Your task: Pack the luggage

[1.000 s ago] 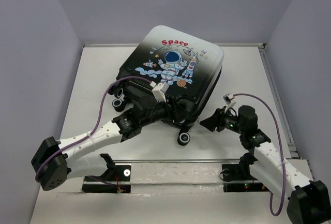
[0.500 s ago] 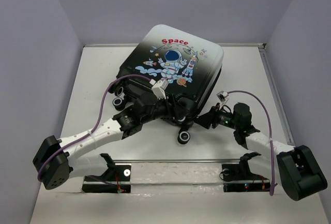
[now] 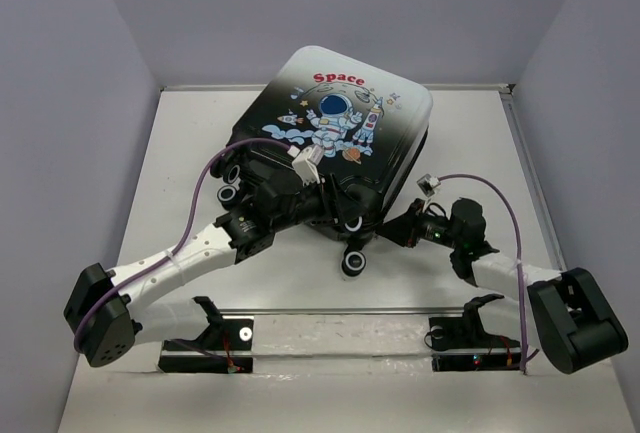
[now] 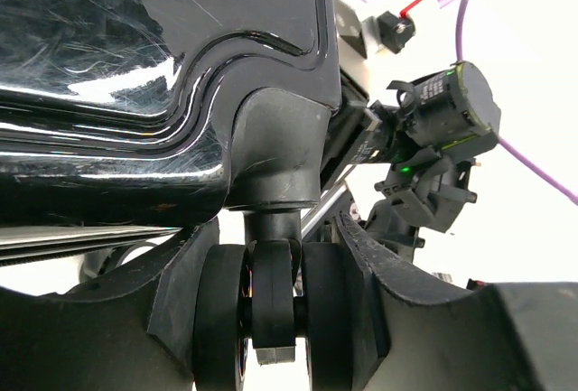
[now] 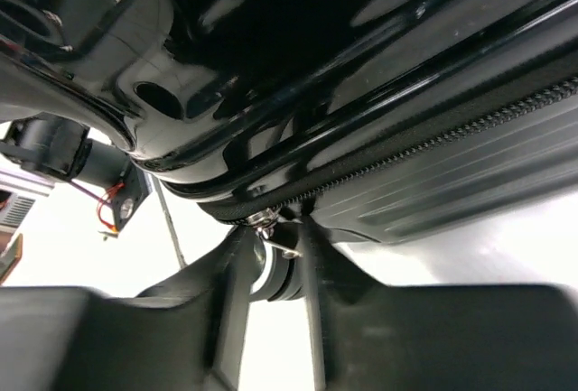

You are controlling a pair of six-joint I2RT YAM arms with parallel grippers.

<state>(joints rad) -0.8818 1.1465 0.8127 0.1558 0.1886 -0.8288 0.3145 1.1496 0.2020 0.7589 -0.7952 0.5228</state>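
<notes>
Left gripper [image 4: 271, 314]: clamped on a black twin-disc caster wheel [image 4: 221, 310], one finger against each side. The glossy black shell corner sits directly above the fingers.
Right gripper [image 5: 271, 269]: fingers nearly together, closing around the small silver metal zipper pull [image 5: 271, 227]. The black zipper track [image 5: 433, 143] runs off to its right.
Luggage: small hard-shell silver-to-black suitcase [image 3: 340, 123], astronaut and red "Space" print uppermost. It lies just beyond both grippers, wheeled end towards them.
Support: white table [image 3: 180, 153].

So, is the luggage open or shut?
Shut: both shells of the luggage lie together, no lining shows. Whether the zipper is fully closed, cannot tell.
</notes>
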